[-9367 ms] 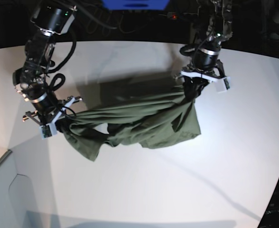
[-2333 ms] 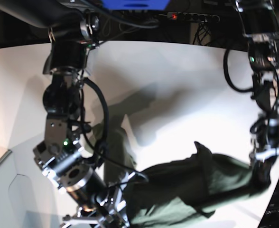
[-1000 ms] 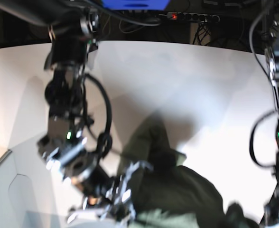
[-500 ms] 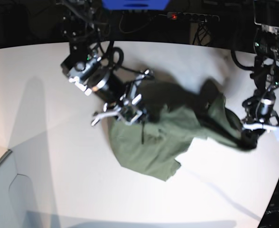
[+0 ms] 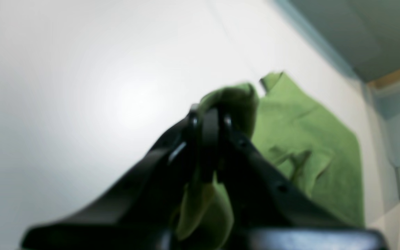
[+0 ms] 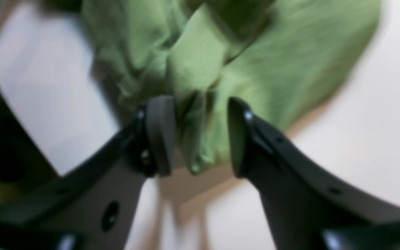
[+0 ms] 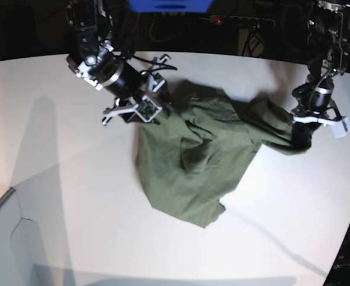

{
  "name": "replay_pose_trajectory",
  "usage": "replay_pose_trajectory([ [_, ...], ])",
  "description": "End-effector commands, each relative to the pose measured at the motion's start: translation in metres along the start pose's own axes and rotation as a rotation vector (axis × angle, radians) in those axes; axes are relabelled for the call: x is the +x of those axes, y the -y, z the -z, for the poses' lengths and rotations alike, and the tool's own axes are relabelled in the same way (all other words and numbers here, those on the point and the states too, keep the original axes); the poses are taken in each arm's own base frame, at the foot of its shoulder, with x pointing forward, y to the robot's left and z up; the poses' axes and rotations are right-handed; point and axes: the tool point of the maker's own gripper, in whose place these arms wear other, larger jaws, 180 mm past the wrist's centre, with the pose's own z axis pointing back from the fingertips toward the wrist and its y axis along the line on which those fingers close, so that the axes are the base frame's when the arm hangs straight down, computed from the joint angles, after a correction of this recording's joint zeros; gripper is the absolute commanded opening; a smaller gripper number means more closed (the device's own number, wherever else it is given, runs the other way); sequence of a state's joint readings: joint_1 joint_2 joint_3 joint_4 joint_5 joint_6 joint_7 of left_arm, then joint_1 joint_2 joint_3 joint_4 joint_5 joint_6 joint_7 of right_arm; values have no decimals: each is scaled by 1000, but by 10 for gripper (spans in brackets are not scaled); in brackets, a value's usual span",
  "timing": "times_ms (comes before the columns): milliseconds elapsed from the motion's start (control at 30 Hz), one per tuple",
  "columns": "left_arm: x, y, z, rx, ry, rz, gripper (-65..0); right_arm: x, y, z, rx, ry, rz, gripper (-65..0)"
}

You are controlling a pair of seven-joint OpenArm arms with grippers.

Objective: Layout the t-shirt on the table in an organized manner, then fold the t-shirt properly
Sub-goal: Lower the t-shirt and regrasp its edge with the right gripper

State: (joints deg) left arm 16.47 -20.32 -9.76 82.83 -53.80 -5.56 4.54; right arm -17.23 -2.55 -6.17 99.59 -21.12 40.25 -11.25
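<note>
over the table (image 7: pixel 56 196), right fingers (image 6: pixel 160 135) parted, left fingers (image 5: pixel 217 119) pinching t-shirt (image 7: pixel 193 161).

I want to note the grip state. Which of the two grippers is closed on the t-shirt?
The left gripper: its jaws pinch the t-shirt. The right gripper stands open, cloth loose between its fingers.

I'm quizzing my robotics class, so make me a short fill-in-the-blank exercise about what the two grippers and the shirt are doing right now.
1. The left gripper is shut on the ____.
2. The right gripper has its jaws ____.
3. The t-shirt lies crumpled on the white ____.

Missing words: t-shirt; open; table
</note>
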Motion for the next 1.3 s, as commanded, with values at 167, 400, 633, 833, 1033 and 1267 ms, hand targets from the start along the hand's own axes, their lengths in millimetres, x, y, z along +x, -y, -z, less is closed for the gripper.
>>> replay_pose_trajectory([
  [167, 7, 0, -5, -12, 21, 16, -648, 71, 23, -7, -72, 194, -51, -296],
  [400, 3, -5, -9, 0, 11, 16, -648, 73, 49, 45, -70, 48, -21, -265],
  [633, 2, -4, -9, -1, 7, 16, -648, 40, 44, 97, 58, -140, 8, -266],
  [833, 3, -4, -9, -1, 9, 16, -648, 49, 8, 106, 154, -121, -29, -265],
  [1033, 3, -5, -9, 0, 11, 16, -648, 42, -17, 109, 212, -142, -55, -265],
  [1267, 2, -5, -9, 1, 7, 15, -648, 22, -21, 117, 243, -195, -28, -265],
])
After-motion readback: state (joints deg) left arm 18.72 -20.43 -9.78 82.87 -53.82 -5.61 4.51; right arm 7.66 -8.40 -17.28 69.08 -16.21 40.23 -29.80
